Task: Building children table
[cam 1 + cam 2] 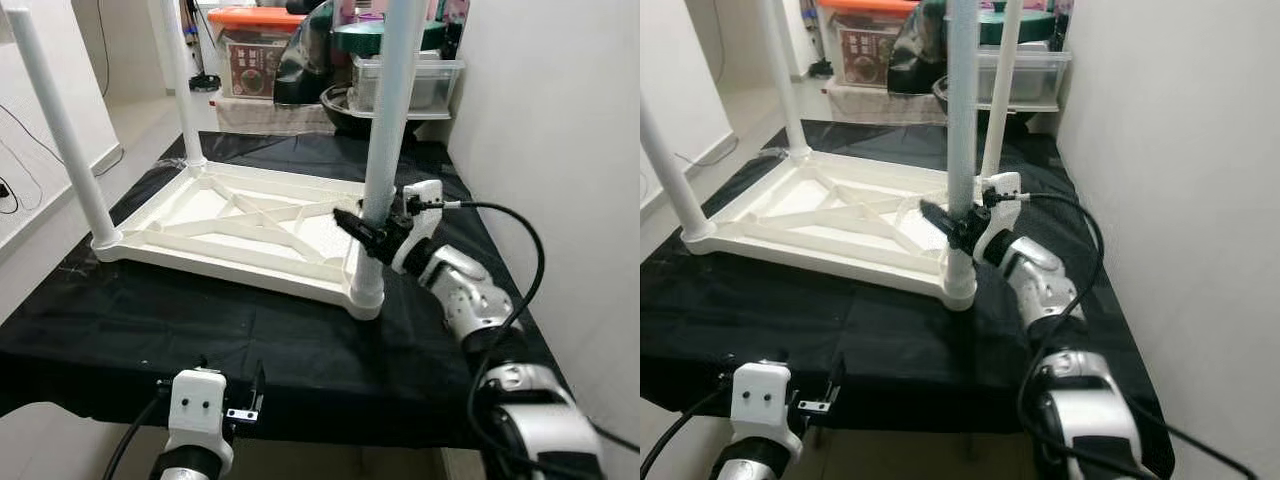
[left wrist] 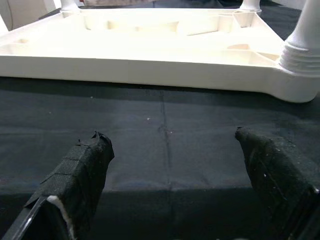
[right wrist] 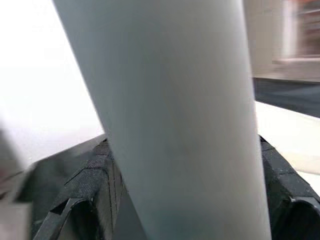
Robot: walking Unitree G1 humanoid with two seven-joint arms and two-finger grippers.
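A white plastic table top [image 1: 240,225] lies upside down on a black-covered work table [image 1: 300,350], with white legs standing up from its corners. My right gripper [image 1: 372,232] is shut on the near right leg [image 1: 385,120], a little above its threaded socket [image 1: 367,290]. In the right wrist view that leg [image 3: 175,115] runs between both black fingers [image 3: 90,195]. My left gripper [image 1: 230,382] hangs low at the work table's front edge, open, with only black cloth between its fingers [image 2: 85,165]. The table top's near rim [image 2: 150,65] lies ahead of it.
A white wall [image 1: 560,120] runs close along the right side. Behind the work table stand a box with an orange lid [image 1: 255,45] and a clear plastic bin [image 1: 430,80]. Bare floor [image 1: 130,120] lies to the left. My right arm's black cable [image 1: 530,250] loops over the cloth.
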